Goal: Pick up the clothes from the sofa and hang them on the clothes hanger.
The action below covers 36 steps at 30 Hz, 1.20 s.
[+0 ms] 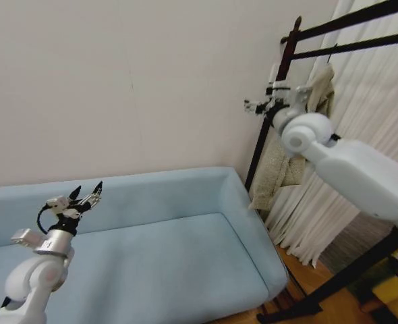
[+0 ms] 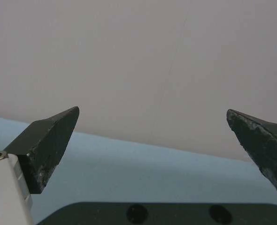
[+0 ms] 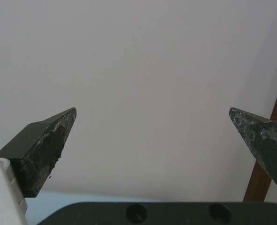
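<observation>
Light-blue sofa [image 1: 172, 256] is stretching out below the L gripper [image 1: 88, 192] — backrest sitting just behind it. Dark rack [image 1: 288, 50] is standing right by the R gripper [image 1: 253, 106], w/ a beige garment [image 1: 322, 89] hanging off it — base resting on wood floor [image 1: 297, 262].

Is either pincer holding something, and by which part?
Nothing is held. The left pincer is open above the sofa; the right pincer is open near the rack, where a beige garment hangs.

One sofa [image 1: 158, 256] is pictured; beside the sofa, one clothes rack [image 1: 288, 50] is seen, one beige garment [image 1: 278, 169] hung on it.
</observation>
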{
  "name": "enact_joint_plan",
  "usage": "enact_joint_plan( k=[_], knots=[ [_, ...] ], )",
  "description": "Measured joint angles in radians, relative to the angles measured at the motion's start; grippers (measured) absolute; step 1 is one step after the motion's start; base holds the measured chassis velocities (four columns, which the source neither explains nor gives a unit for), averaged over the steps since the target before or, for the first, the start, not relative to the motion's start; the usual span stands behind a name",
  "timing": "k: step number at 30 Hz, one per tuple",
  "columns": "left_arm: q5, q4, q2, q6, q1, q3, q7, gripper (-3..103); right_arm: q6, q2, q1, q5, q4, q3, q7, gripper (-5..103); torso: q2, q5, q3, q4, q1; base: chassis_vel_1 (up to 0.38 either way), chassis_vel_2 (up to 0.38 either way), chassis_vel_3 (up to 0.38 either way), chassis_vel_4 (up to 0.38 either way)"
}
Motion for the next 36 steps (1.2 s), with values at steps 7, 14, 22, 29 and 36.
enact_joint_plan(
  k=[7, 14, 22, 29, 36],
  knots=[
    [0.117, -0.054, -0.080, -0.012, 0.099, 0.012, -0.032, 100, 0.067, -0.005, -0.573, -0.235, 0.127, 0.307, -0.140, 100, 0.000, 0.0005, 0.000, -0.0002, 0.000, 0.000, 0.000, 0.000, 0.000],
    [0.179, -0.084, -0.156, -0.043, 0.186, 0.018, -0.037, 100, 0.109, 0.155, -0.978, -0.553, 0.211, 0.486, -0.162, 100, 0.000, 0.0001, 0.000, 0.0005, 0.000, 0.000, 0.000, 0.000, 0.000],
    [0.240, -0.078, -0.213, -0.098, 0.259, 0.034, 0.010, 100, 0.153, 0.347, -1.309, -0.860, 0.255, 0.745, -0.328, 100, 0.000, -0.0003, 0.000, 0.0002, 0.000, 0.000, 0.000, 0.000, 0.000],
    [0.347, -0.081, -0.255, -0.103, 0.278, 0.076, 0.031, 100, 0.117, 0.578, -1.506, -0.966, 0.328, 0.855, -0.436, 100, 0.000, -0.0004, 0.000, -0.0001, 0.000, 0.000, 0.000, 0.000, 0.000],
    [0.406, -0.177, -0.290, -0.010, 0.283, 0.158, -0.026, 100, 0.082, 0.772, -1.446, -1.030, 0.375, 0.819, -0.426, 100, 0.000, -0.0003, 0.000, 0.0004, 0.000, 0.000, 0.000, 0.000, 0.000]
  ],
)
